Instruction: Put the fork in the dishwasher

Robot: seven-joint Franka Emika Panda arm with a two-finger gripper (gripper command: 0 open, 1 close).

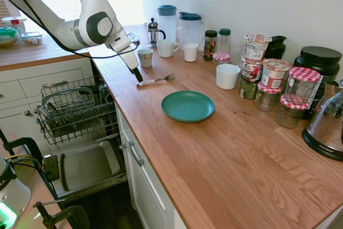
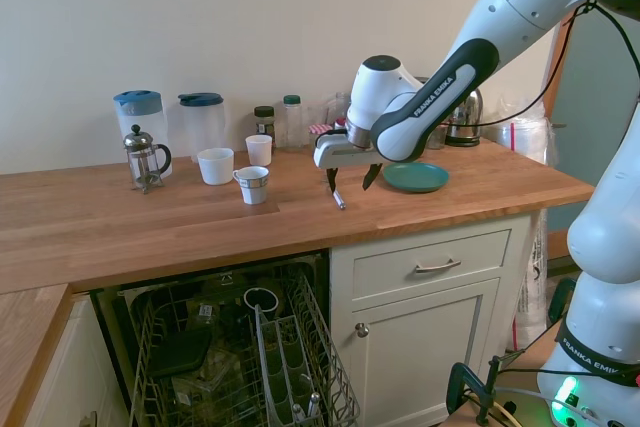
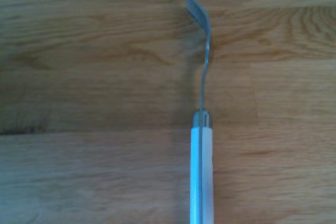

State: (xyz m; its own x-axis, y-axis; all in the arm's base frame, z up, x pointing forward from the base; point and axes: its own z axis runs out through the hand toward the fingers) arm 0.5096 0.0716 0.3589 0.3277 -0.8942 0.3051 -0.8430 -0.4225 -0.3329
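Two-finger gripper (image 2: 351,181) hovers open above the white-handled silver metal fork (image 1: 155,81) near the worktop's dishwasher-side edge; recommend closing squarely across the handle.

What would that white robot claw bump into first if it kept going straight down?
Probably the handle end of the slim silver fork with its white handle; the gripper points down at it, with the wooden countertop just beneath.

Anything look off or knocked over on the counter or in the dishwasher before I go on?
Nothing spilled or toppled. The fork lies on its side on the counter beside the teal plate, with the open gripper over its white handle. The dishwasher door is down and its rack pulled out, as expected.
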